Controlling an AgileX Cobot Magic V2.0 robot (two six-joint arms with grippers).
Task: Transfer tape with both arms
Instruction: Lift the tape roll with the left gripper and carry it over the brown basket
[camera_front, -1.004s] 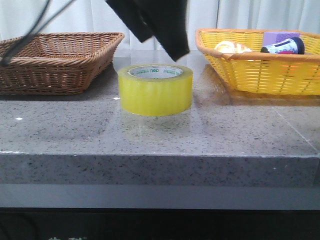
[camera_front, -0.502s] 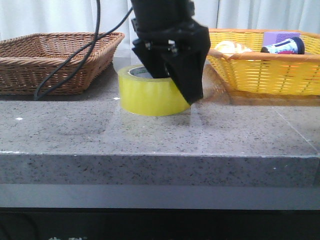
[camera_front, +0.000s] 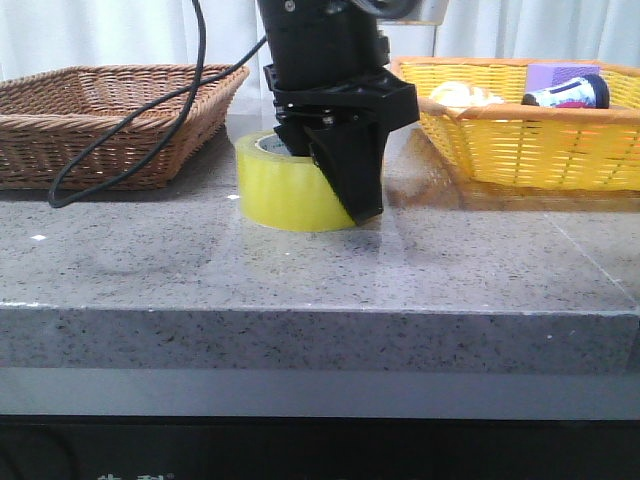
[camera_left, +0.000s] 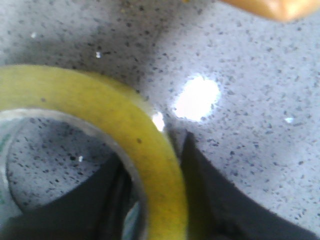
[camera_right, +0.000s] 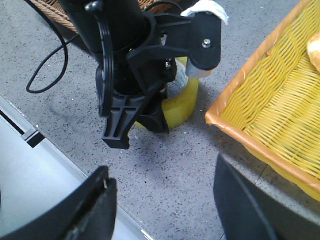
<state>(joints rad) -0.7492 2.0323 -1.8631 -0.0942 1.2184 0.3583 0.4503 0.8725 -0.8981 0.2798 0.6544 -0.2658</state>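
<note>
Your tape (camera_front: 290, 190) stands flat on the grey speckled counter (camera_front: 300, 270), between the brown wicker basket (camera_front: 110, 120) on the left and the yellow basket (camera_front: 530, 130) on the right, apart from both.

Your left arm's fingers (camera_front: 325, 185) are down on the roll. The left wrist view shows one finger (camera_left: 105, 200) inside the core and the other (camera_left: 215, 200) just outside the yellow wall, so the fingers straddle the right side of the ring. You cannot tell from these pictures whether they press the wall or merely flank it (the contact edges are blurred). The roll rests on the counter, not lifted.

A black cable (camera_front: 150, 130) loops from the left arm over the brown basket's rim and onto the counter.

Your right arm's fingers (camera_right: 165, 210) are spread wide and hold nothing; they hang above the near edge of the counter, well apart from the tape.

In the yellow basket you have a purple block (camera_front: 565, 75), a black-capped tube (camera_front: 570, 95) and a pale item (camera_front: 465, 95) that is too small to identify.
</note>
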